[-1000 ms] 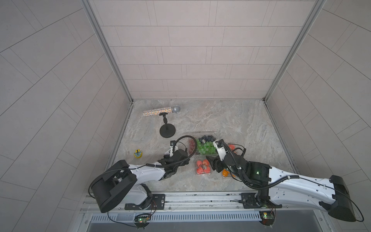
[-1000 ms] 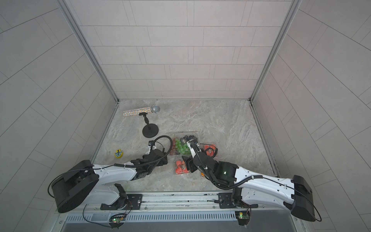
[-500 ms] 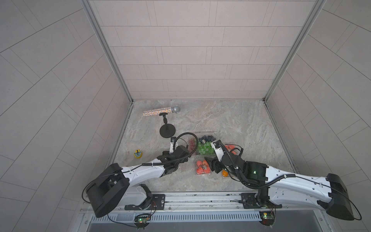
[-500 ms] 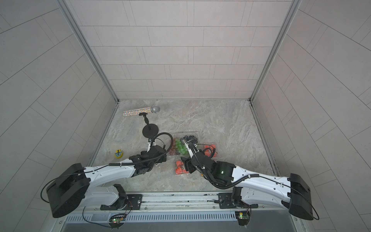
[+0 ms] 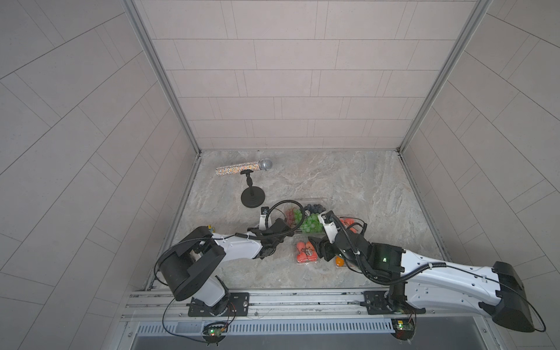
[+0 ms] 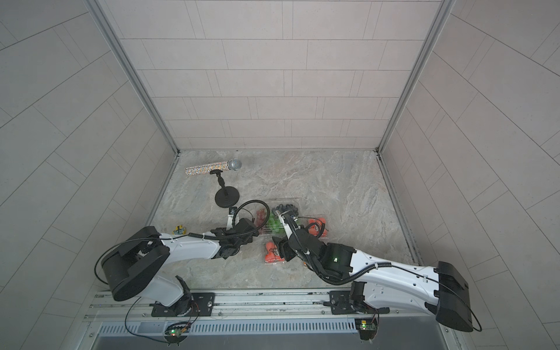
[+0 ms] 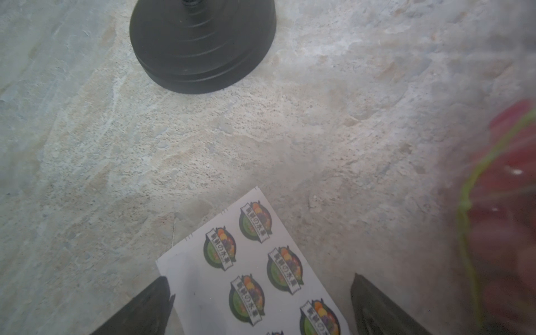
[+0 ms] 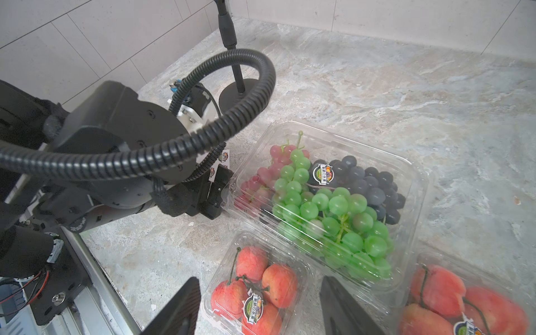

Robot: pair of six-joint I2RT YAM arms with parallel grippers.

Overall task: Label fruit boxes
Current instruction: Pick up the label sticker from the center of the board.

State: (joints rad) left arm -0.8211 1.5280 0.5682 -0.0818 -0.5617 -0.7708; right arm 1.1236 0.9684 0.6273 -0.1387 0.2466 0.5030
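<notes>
At the front edge of the worktop point(image 5: 272, 272), the orange box point(image 5: 339, 261) lies almost wholly under the right arm. Whether it has a label cannot be told. It may be the one left, and the arm would have to clear off first.

Just beyond, the near red box point(image 8: 255, 287) already wears a sticker. The right tool point(image 8: 259, 280) is spread, with that box showing between its fingers and no touch visible. A drop or squeeze here could dent the thin lid or skid the box into the grape box point(image 8: 330, 203) just beside it.

Leftward, the left tool point(image 7: 261, 277) is spread wide over the sheet point(image 7: 249, 269), pinching nothing. The sheet lies flat, so closing on it could crease it or lift it whole rather than free one sticker. That tool sits just beside the grape box wall, and its hose point(image 8: 139, 158) loops over the box corner, so a sideways move could shove the box. The two arms are near enough to clash.

The grape box and the far red box point(image 8: 464, 301) both carry stickers.

Farther off, the stand point(image 5: 253, 197) and its mic point(image 5: 242, 166) hem in the left arm. A small yellow thing point(image 6: 179, 229) sits by the left wall.
</notes>
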